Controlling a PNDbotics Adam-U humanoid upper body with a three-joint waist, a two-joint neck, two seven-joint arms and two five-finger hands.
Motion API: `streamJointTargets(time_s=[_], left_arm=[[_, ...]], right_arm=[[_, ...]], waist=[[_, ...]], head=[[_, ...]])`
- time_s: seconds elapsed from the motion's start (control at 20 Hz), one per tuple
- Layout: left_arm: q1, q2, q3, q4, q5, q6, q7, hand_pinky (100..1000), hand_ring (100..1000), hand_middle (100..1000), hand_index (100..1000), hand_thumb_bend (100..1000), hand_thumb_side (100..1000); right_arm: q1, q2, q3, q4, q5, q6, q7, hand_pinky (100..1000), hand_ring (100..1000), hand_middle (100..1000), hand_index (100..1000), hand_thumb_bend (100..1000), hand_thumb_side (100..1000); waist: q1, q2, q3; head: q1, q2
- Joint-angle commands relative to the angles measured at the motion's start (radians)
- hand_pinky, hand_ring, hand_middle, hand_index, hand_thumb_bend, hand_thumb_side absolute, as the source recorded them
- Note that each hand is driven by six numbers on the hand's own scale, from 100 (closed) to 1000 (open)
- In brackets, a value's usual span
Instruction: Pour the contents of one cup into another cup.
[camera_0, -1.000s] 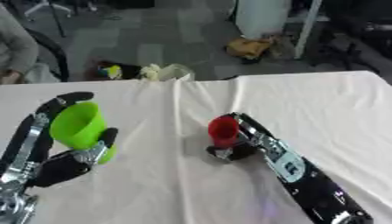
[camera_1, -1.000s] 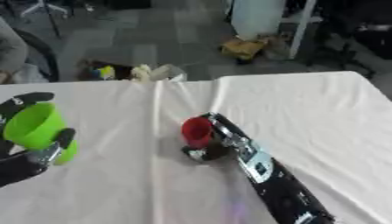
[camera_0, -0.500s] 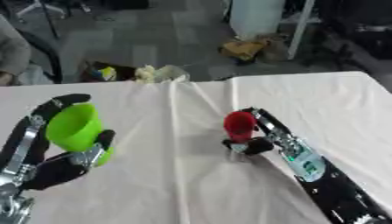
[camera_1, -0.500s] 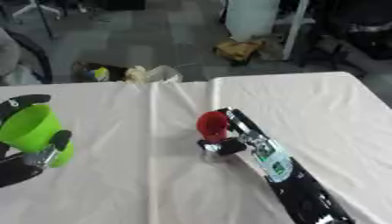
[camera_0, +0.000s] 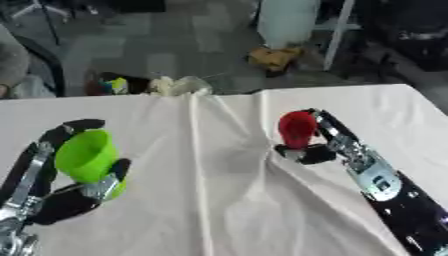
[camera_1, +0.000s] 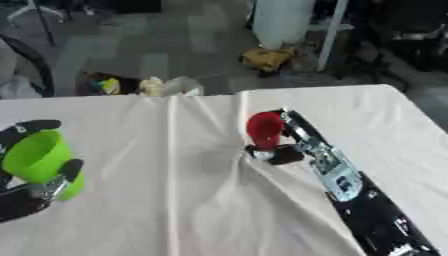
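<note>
A bright green cup (camera_0: 85, 160) is held at the left, its mouth turned up and toward the far side, with my left hand (camera_0: 61, 187) curled round it from below and behind. A small red cup (camera_0: 297, 128) is held up above the middle right of the white cloth. My right hand (camera_0: 317, 146) is wrapped round the red cup, fingers along its far side and the thumb low at its base. What either cup holds is hidden.
The white tablecloth (camera_0: 219, 210) is creased, with a long fold running from the far edge toward me. Past the far table edge lie a floor with small bits of clutter (camera_0: 157, 86), a white cylinder (camera_0: 289, 20) and chair legs.
The right hand with the red cup has shifted to the right and a little farther away across the cloth. The green cup in the left hand has barely moved.
</note>
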Motion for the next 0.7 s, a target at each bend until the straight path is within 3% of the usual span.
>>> streamJointTargets(time_s=[0.05,0.4,0.7], left_arm=[[-0.005,0.026,-0.022,0.005,-0.021,-0.009,-0.024,439,178,327,747,100,250],[-0.012,0.035,-0.077,0.041,-0.064,-0.033,-0.081,449,179,331,717,100,249],[-0.051,0.028,-0.113,0.077,-0.120,-0.062,-0.120,457,185,337,719,100,241]], right_arm=[[-0.036,-0.054,-0.004,-0.050,-0.015,-0.001,0.011,653,787,149,438,100,153],[-0.098,-0.071,0.029,-0.089,-0.004,-0.011,0.051,659,779,149,445,100,179],[-0.167,-0.039,0.066,-0.095,0.023,-0.026,0.088,662,773,147,451,100,193]], waist=[[-0.003,-0.021,-0.003],[-0.016,-0.028,-0.011],[-0.026,-0.035,-0.012]], head=[[0.004,-0.011],[0.005,-0.012],[0.001,-0.012]])
